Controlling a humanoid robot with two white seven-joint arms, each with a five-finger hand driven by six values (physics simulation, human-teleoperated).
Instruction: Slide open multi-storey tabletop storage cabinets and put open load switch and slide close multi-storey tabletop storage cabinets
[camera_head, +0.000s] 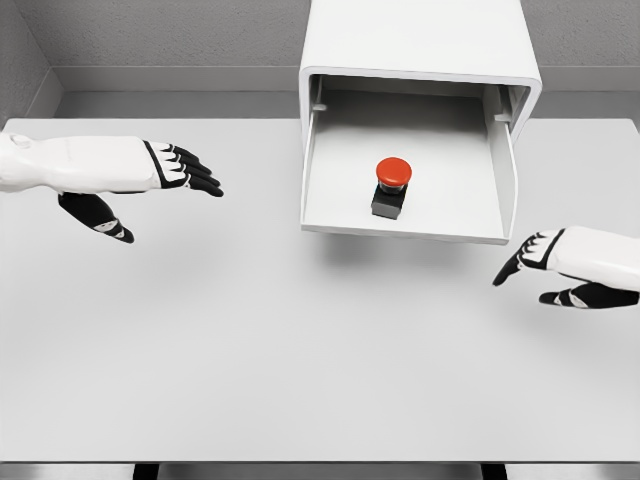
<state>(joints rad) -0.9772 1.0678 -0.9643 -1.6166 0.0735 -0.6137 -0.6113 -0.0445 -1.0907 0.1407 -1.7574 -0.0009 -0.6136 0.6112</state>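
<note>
I see the red-capped black load switch (391, 186) already inside the white cabinet's pulled-out drawer (340, 205), upper centre; left robot hand (165, 180) and right robot hand (545, 262) open, empty; closing remains

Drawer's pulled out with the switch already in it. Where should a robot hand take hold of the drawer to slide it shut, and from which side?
Best guess: the drawer front lip, pushed from the table side toward the cabinet. That edge faces the robot and juts clear. The right robot hand, open, is nearest. The red-button switch sits toward the tray's front, close behind the lip.
</note>
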